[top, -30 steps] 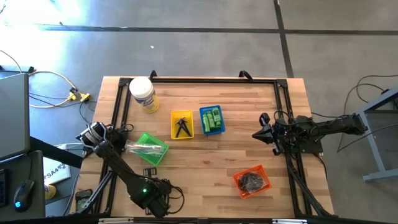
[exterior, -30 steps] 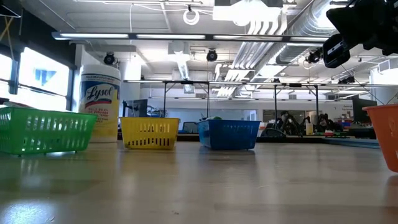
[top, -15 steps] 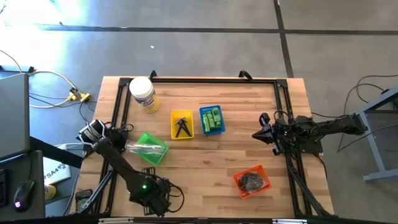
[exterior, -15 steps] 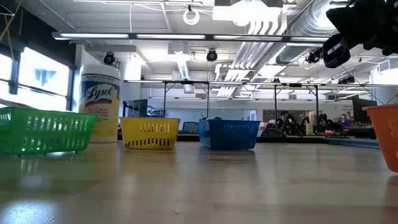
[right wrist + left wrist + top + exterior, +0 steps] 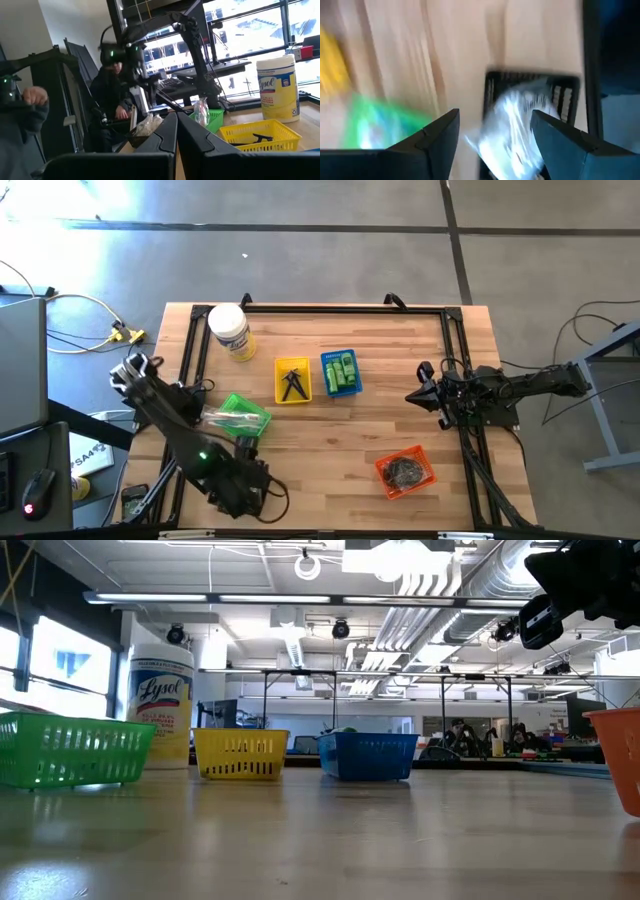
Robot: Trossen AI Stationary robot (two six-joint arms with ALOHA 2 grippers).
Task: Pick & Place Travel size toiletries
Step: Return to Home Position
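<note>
All the toiletries in view sit in containers, none loose on the tabletop (image 5: 400, 340). The green bottles (image 5: 343, 372) fill the blue basket (image 5: 324, 370) mid-table, and the small black pieces (image 5: 293, 383) lie in the yellow basket (image 5: 279, 380) just beside it, toward the left edge. The long clear packets (image 5: 232, 418) rest in the green basket (image 5: 255, 428) near the left edge. A clear packet with white contents (image 5: 520, 120) lies in the black tray (image 5: 535, 77) next to that basket. An orange basket (image 5: 383, 465) near the near right corner holds dark contents I cannot make out. The white jar (image 5: 229, 330) stands at the far left corner.

The left gripper (image 5: 130, 370) hangs over the near left part of the table, fingers spread wide and empty, its wrist camera looking down on the tray. The right gripper (image 5: 420, 393) hovers inside the right edge, pointing at the blue basket, fingers pressed together on nothing. A person (image 5: 117, 95) sits in the room beyond the table.

By my reading the sorting is done; what is left is only parking the arms at rest, the left one being the further from a tucked pose
</note>
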